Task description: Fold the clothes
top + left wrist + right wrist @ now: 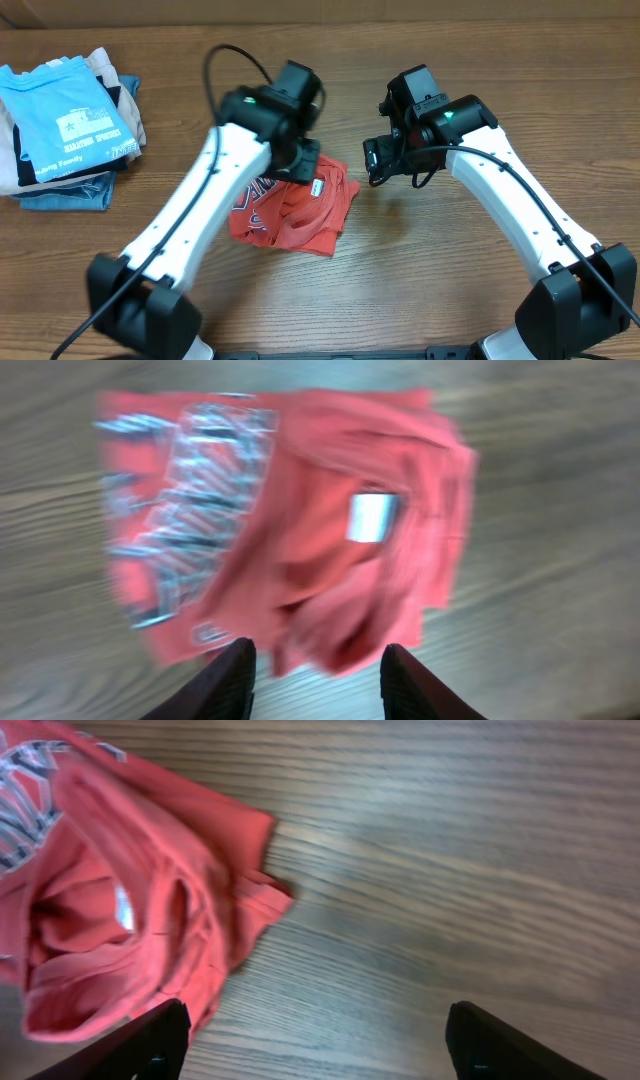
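Note:
The coral-red T-shirt (pixel 300 212) lies crumpled in a small heap at the middle of the table, navy-and-white lettering showing at its left side. It fills the left wrist view (pixel 290 530), blurred, with a white label visible, and shows at the left of the right wrist view (pixel 120 910). My left gripper (pixel 300 160) hovers over the heap's far edge, fingers open (pixel 315 680) and empty. My right gripper (pixel 385 158) is open (pixel 315 1045) and empty over bare wood, just right of the shirt.
A stack of folded garments (pixel 65 130), a light blue T-shirt with white print on top over beige, black and denim pieces, sits at the far left. Bare wooden table (pixel 450 290) surrounds the shirt.

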Available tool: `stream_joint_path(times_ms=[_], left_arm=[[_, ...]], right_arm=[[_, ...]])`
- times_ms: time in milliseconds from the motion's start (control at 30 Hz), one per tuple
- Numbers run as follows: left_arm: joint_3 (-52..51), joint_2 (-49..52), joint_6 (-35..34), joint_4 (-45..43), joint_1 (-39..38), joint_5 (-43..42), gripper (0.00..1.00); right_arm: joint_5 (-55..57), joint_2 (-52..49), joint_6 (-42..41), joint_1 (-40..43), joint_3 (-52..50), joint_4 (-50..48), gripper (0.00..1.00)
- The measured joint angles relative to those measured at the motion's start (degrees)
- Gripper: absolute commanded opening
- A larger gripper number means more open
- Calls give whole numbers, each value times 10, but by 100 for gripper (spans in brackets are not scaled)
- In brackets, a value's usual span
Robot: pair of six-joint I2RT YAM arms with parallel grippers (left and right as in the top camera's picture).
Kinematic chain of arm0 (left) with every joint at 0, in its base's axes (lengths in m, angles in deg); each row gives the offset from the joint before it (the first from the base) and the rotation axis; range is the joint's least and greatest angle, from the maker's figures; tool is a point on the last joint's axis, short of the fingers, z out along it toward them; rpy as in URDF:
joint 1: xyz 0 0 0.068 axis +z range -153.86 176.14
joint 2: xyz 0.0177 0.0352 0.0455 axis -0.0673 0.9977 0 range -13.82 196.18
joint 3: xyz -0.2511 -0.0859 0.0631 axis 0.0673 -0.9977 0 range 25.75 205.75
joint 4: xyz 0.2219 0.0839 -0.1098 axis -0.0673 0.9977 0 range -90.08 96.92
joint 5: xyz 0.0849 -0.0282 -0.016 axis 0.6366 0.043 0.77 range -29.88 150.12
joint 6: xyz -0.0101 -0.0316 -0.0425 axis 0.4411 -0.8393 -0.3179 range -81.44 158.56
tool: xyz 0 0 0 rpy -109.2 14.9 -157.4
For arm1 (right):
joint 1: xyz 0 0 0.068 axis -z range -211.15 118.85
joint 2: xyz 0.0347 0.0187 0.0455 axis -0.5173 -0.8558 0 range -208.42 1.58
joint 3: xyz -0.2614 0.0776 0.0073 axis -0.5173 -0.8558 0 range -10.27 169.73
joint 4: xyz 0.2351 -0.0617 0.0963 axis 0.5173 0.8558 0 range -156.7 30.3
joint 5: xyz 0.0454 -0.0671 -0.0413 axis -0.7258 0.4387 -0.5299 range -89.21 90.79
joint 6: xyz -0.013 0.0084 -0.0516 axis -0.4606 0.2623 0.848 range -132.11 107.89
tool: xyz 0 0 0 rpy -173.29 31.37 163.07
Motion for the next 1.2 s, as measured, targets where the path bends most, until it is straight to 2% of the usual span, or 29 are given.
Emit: stream_joint_path(times_ms=[133, 267, 433, 567, 700, 867, 933, 1033, 1200], left_arm=[[4, -30, 0, 20, 54, 34, 45], [-16, -31, 0, -19, 110, 47, 45], [-62, -20, 0, -49, 176, 46, 45], [-85, -12, 0, -61, 213, 46, 47], [-98, -12, 0, -63, 222, 46, 49], [-102, -12, 0, -64, 222, 46, 49], [-103, -12, 0, -64, 222, 46, 49], [-103, -12, 0, -63, 222, 46, 49], [-103, -12, 0, -63, 222, 46, 49]], right_arm=[[-34, 0, 19, -3, 0, -27, 84], [-59, 0, 27, -21, 0, -58, 83], [-74, -3, 37, -78, 0, -69, 80], [-95, -29, 30, -125, 0, -95, 74], [-109, -80, 6, -159, 0, -134, 73], [-147, -131, -17, -175, 0, -190, 66], [-155, -142, -27, -178, 0, -202, 64], [-161, -151, -34, -179, 0, -217, 55], [-171, -153, -56, -179, -1, -229, 51]])
